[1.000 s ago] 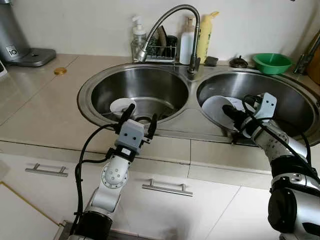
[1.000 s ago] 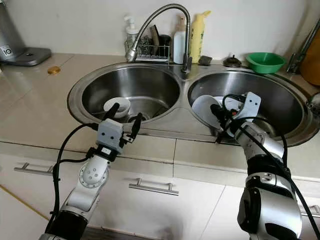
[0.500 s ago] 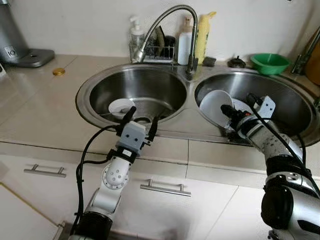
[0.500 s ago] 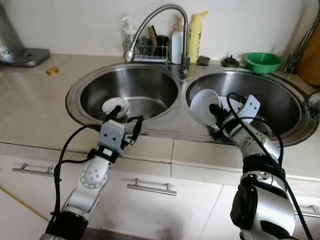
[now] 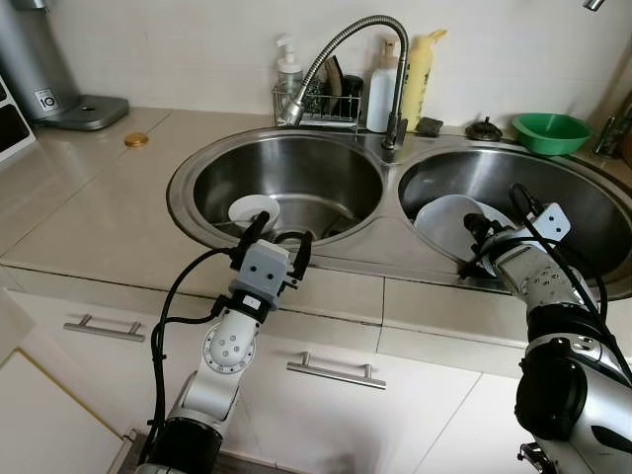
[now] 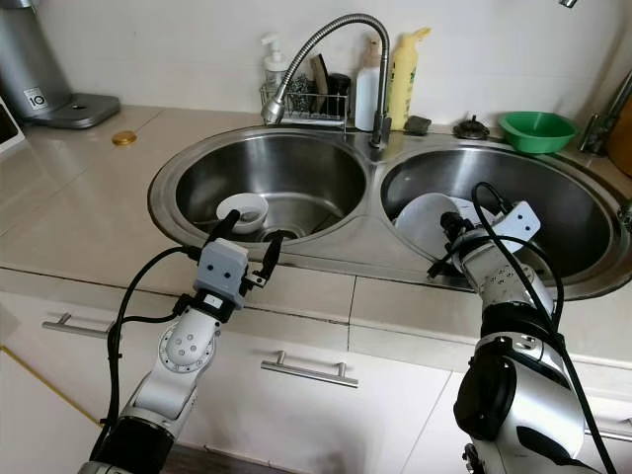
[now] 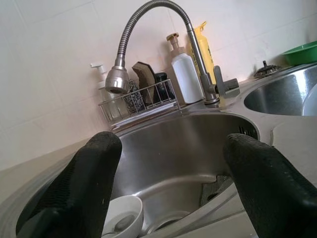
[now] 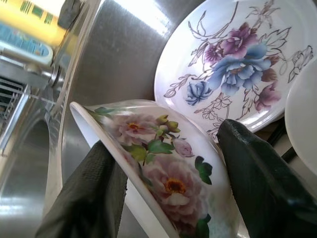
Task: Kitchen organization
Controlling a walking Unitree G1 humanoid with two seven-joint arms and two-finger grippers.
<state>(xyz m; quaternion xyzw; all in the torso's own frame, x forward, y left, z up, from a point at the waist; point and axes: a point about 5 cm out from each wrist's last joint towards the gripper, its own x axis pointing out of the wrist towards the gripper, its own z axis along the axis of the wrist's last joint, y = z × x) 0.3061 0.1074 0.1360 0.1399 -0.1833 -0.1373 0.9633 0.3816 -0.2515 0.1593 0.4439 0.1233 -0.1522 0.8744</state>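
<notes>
Floral bowl [image 8: 163,173] sits in the right basin of the double sink [image 5: 390,212], tipped on its side against a flowered plate [image 8: 237,64] that lies behind it. The right gripper [image 5: 481,234] reaches down into that basin with its two black fingers [image 8: 86,193] spread on either side of the bowl. They look close to its wall, yet whether they already press on it cannot be told. From the head views the dishes read as a pale white shape low in the right basin.

The left gripper [image 5: 275,233] hovers over the front rim of the left basin with its fingers apart and nothing between them. A small white bowl [image 5: 254,210] rests near the drain below it.

To do this step well, the right gripper should probably close evenly across the bowl's rim, with one finger inside and one outside if possible, since the glazed curve may slip out of a side squeeze. The lift should go straight up and slowly so the bowl clears the plate without dragging it. The gooseneck faucet [image 5: 341,49] and the divider between the basins are the things to steer clear of.
</notes>
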